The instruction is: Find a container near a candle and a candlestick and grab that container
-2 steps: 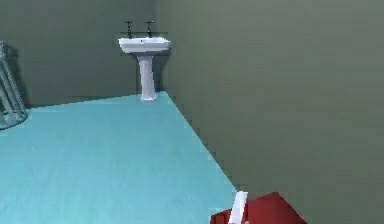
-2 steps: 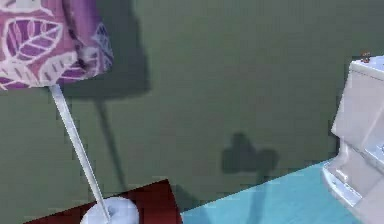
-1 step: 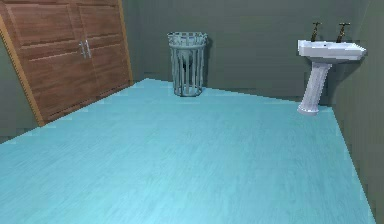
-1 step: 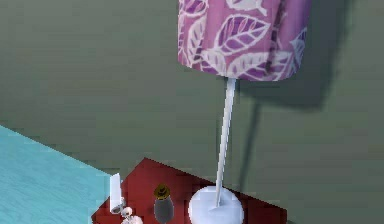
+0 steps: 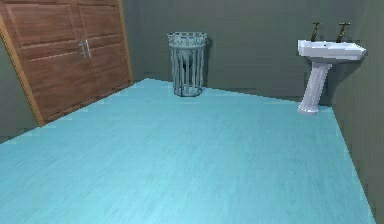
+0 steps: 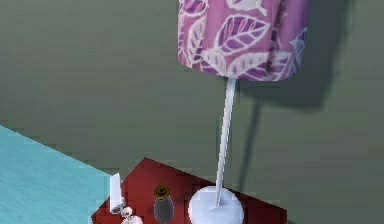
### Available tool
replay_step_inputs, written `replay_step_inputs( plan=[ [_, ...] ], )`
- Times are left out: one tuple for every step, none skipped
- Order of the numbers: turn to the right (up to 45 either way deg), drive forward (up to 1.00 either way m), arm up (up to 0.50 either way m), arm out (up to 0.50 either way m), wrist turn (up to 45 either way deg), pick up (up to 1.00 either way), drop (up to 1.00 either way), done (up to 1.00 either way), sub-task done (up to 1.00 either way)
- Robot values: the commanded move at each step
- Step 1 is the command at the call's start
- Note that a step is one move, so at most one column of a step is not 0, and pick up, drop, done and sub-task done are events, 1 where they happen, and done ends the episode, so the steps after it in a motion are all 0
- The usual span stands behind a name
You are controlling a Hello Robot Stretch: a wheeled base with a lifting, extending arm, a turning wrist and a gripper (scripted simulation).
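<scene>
In the arm side view you have a small grey container [image 6: 163,209] with a dark tuft sticking out of its top. It stands on a red-brown table [image 6: 176,178] at the picture's bottom edge, toward the tabletop's left edge. Just beside it, nearer that edge, a white candle [image 6: 114,189] stands upright. At the candle's foot sits a small pale lump [image 6: 123,211], too small for you to name with any certainty. On the container's other side, close by, is the round white base [image 6: 216,207] of a lamp. Its thin white pole rises to a purple shade [image 6: 240,35] with a leaf pattern.

The gripper's state you cannot tell.

Left of the table you see teal floor [image 6: 40,180], and a grey-green wall behind.

In the forward view the same teal floor runs to a wooden double door [image 5: 75,50] at the left. A grey wire bin [image 5: 187,63] stands against the far wall. A white pedestal sink [image 5: 322,70] with two taps is at the right.
</scene>
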Motion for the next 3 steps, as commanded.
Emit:
replay_step_inputs(
  plan=[
    [0.0, 0.0, 0.04, 0.0, 0.0, 0.0, 0.0, 0.0, 0.0],
    [0.0, 0.0, 0.0, 0.28, 0.0, 0.0, 0.0, 0.0, 0.0],
    [0.0, 0.0, 0.0, 0.0, 45.0, 0.0, 0.0, 0.0, 0.0]
  ],
)
